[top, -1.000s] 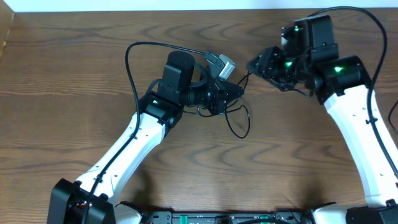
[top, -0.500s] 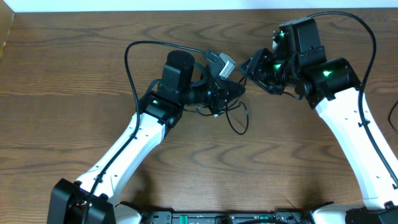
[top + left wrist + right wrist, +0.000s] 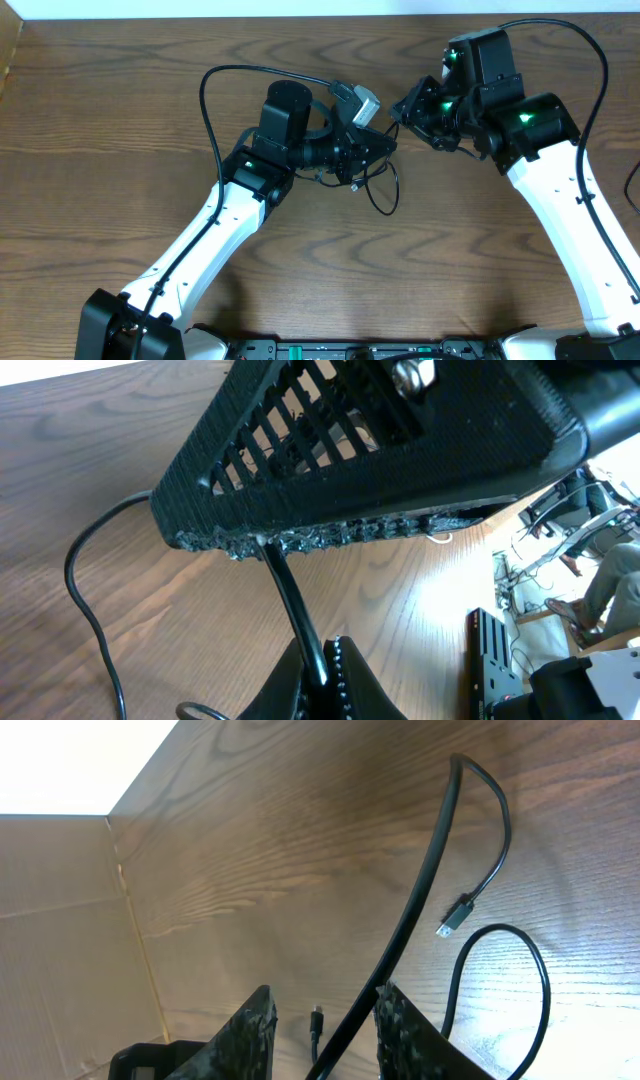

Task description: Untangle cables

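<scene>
My left gripper [image 3: 378,148] [image 3: 318,672] is shut on the thin black cord [image 3: 290,595]. The cord rises from the left jaws to my right gripper [image 3: 401,108], whose mesh finger fills the top of the left wrist view. The right gripper's jaws [image 3: 325,1035] are open, with the black cord [image 3: 420,910] running between the fingers, close to the right one. The rest of the cord hangs in a loop [image 3: 388,198] onto the table below the left gripper. A small plug end [image 3: 455,917] and a second plug [image 3: 316,1016] show on the wood. A white cord shows in the left wrist view.
A thick black arm cable [image 3: 212,95] arcs from the left arm across the upper middle of the table. A cardboard wall [image 3: 60,920] stands at the table's edge. The wooden table [image 3: 120,170] spreads to the left and front.
My right gripper has moved left, close up to the left gripper, with the cord between its fingers. The hanging loop has shifted slightly. The left arm has hardly moved.
</scene>
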### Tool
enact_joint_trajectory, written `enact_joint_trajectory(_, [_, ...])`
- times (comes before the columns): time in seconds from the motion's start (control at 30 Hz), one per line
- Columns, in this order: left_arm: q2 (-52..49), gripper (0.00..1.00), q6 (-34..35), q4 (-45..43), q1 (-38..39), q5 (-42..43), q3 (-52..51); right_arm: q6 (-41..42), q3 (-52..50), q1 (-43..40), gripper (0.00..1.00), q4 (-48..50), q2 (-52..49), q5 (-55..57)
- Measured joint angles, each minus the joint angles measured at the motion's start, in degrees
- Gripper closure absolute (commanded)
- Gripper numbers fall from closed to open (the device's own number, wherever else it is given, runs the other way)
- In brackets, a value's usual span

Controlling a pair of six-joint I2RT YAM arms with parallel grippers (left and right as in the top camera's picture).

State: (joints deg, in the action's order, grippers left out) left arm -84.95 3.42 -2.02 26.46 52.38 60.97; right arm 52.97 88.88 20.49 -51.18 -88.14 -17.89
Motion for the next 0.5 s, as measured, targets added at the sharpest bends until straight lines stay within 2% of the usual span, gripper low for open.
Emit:
enact_joint_trajectory(0.2, [0.0, 0.93, 1.2, -0.7, 0.0, 0.3, 0.0, 0.0, 0.0, 0.0, 0.72, 0.0, 0.0, 0.4])
enact_joint_trajectory(0.27, [0.0, 0.93, 1.3, -0.8, 0.0, 0.8, 0.0, 0.0, 0.0, 0.0, 0.77, 0.0, 0.0, 0.6])
enact_joint_trajectory(0.33, [0.0, 0.93, 1.3, -0.9, 0.0, 1.2, 0.0, 0.4, 0.0, 0.1, 0.77, 0.1, 0.0, 0.8])
enact_joint_trajectory(0.43, [0.0, 0.93, 1.3, -1.2, 0.0, 1.4, 0.0, 0.7, 0.0, 0.5, 0.84, 0.2, 0.0, 0.9])
enact_joint_trajectory(0.47, [0.0, 0.93, 1.4, -1.3, 0.0, 1.4, 0.0, 0.8, 0.0, 0.8, 0.89, 0.4, 0.0, 1.0])
enact_joint_trajectory(0.5, [0.0, 0.93, 1.6, -1.5, 0.0, 1.4, 0.0, 0.9, 0.0, 1.0, 0.99, 0.5, -0.1, 1.0])
